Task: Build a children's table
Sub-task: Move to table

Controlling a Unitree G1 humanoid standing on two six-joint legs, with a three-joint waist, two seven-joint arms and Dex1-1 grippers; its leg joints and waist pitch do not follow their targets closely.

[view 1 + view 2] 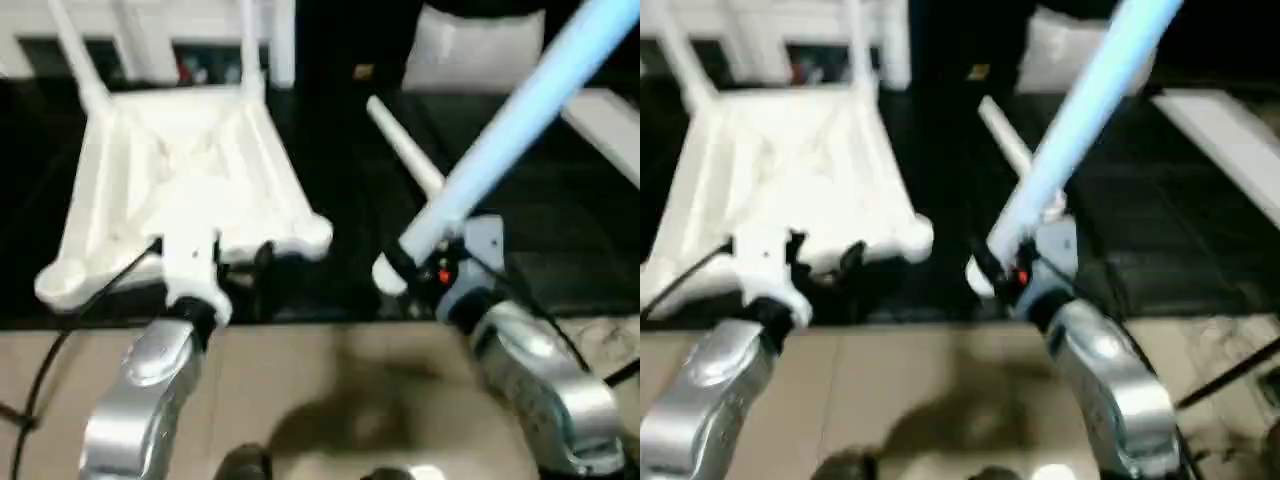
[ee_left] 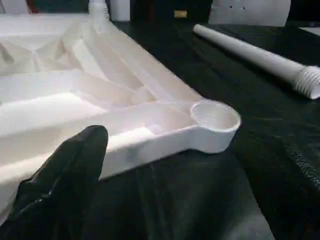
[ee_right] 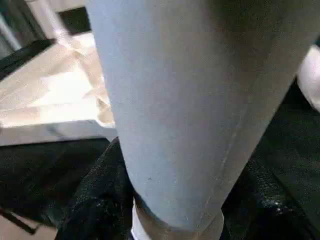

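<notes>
The white table top (image 1: pixel 180 170) lies upside down on the left, ribs up, with two legs (image 1: pixel 75 50) standing in its far corners. Its near right socket (image 2: pixel 216 116) is empty. My left gripper (image 1: pixel 210 252) hovers open at the top's near edge, and one black finger (image 2: pixel 65 180) shows in front of the rim, holding nothing. My right gripper (image 1: pixel 410 262) is shut on the thick end of another leg (image 1: pixel 520 110), which slants up and to the right. A further leg (image 2: pixel 260 55) lies loose on the sheet, threaded end towards me.
The black sheet-covered work surface (image 1: pixel 560 230) ends just before my forearms, with tan floor (image 1: pixel 320 390) below. A white panel (image 1: pixel 610 120) lies at the right edge and a white cushion-like shape (image 1: pixel 480 45) at the back. A black cable (image 1: pixel 50 350) hangs at the left.
</notes>
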